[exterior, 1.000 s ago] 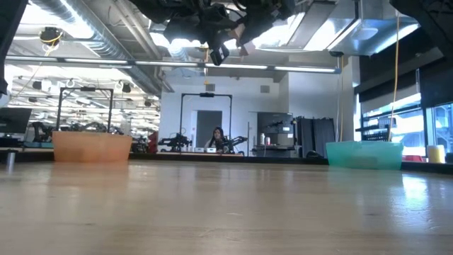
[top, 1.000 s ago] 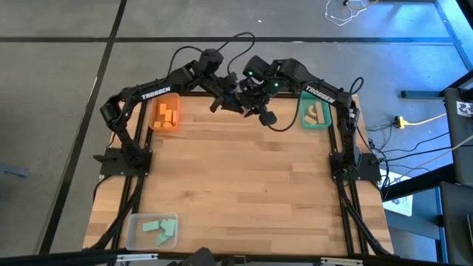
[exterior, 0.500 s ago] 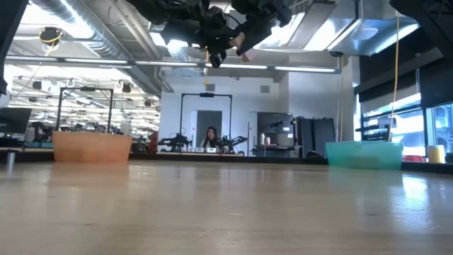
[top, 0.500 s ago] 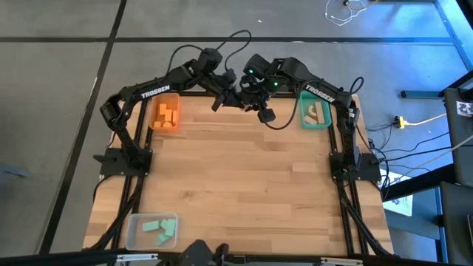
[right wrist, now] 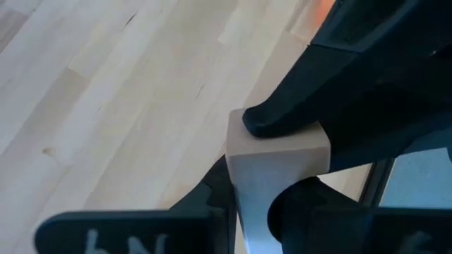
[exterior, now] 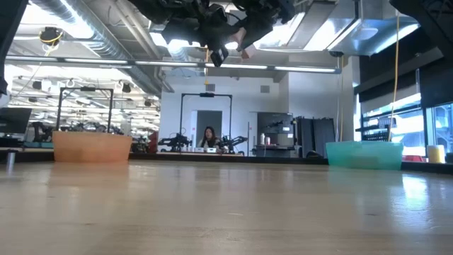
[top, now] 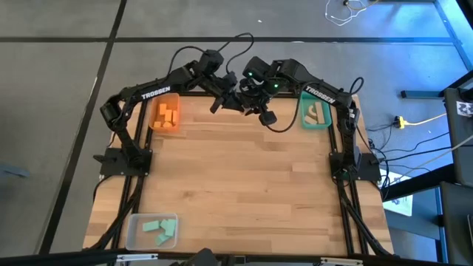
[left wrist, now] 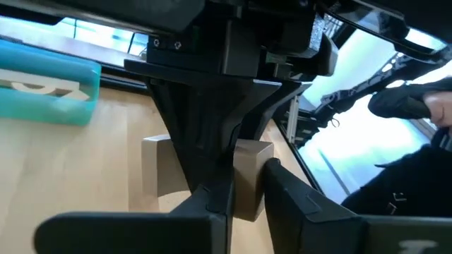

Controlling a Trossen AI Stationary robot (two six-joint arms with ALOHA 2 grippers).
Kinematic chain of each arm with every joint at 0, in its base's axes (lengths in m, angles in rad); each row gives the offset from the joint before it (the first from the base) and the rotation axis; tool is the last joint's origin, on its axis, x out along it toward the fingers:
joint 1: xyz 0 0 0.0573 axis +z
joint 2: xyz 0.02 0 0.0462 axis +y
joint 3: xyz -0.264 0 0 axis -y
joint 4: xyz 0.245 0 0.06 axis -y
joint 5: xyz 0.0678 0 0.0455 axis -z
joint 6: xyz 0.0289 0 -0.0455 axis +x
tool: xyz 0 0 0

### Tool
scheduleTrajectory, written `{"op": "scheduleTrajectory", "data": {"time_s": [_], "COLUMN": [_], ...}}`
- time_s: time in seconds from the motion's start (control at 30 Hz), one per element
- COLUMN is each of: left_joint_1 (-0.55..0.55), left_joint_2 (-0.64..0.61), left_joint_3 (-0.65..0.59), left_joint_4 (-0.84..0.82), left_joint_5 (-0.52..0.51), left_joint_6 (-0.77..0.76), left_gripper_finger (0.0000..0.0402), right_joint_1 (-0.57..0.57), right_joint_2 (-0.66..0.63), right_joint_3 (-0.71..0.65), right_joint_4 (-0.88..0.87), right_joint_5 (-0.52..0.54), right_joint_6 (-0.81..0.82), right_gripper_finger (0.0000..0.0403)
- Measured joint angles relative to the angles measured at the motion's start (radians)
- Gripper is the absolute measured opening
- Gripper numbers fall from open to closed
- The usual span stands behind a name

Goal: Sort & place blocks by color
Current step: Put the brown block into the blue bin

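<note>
1. The left gripper and right gripper are meeting high above the table's far edge, between the orange bin and the teal bin.
2. A pale wood block is sitting between both pairs of jaws: the right wrist view is showing the right gripper's own fingers clamping it, while a finger of the left gripper is pressing on its top.
3. The left wrist view is showing the same block beside the left fingers, which are closing against it.
4. Orange blocks are lying in the orange bin, wood blocks in the teal bin, and mint blocks in the clear bin at the near left corner.
</note>
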Motion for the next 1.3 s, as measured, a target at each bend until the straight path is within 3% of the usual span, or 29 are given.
{"op": "scheduleTrajectory", "data": {"time_s": [0.37, 0.47, 0.57, 0.7, 0.97, 1.3], "left_joint_1": [-0.052, -0.049, -0.031, -0.016, -0.009, -0.020], "left_joint_2": [-0.006, -0.003, -0.004, -0.008, -0.040, -0.042], "left_joint_3": [0.000, 0.000, -0.001, -0.002, -0.003, -0.003], "left_joint_4": [0.013, 0.014, 0.019, 0.044, 0.062, 0.060], "left_joint_5": [-0.223, -0.184, -0.057, 0.008, -0.056, -0.056], "left_joint_6": [-0.071, -0.051, -0.089, -0.140, -0.136, -0.141], "left_gripper_finger": [0.0138, 0.0142, 0.0143, 0.0144, 0.0144, 0.0144], "right_joint_1": [-0.004, -0.008, -0.021, -0.042, -0.045, -0.045], "right_joint_2": [0.000, 0.000, 0.000, -0.002, -0.004, -0.003], "right_joint_3": [-0.003, -0.003, 0.000, 0.002, 0.002, 0.000], "right_joint_4": [-0.033, -0.040, -0.048, -0.044, -0.009, -0.003], "right_joint_5": [0.025, 0.032, 0.034, -0.021, -0.050, -0.058], "right_joint_6": [0.030, 0.031, 0.031, 0.026, 0.025, 0.026], "right_gripper_finger": [0.0058, 0.0058, 0.0058, 0.0058, 0.0058, 0.0063]}}
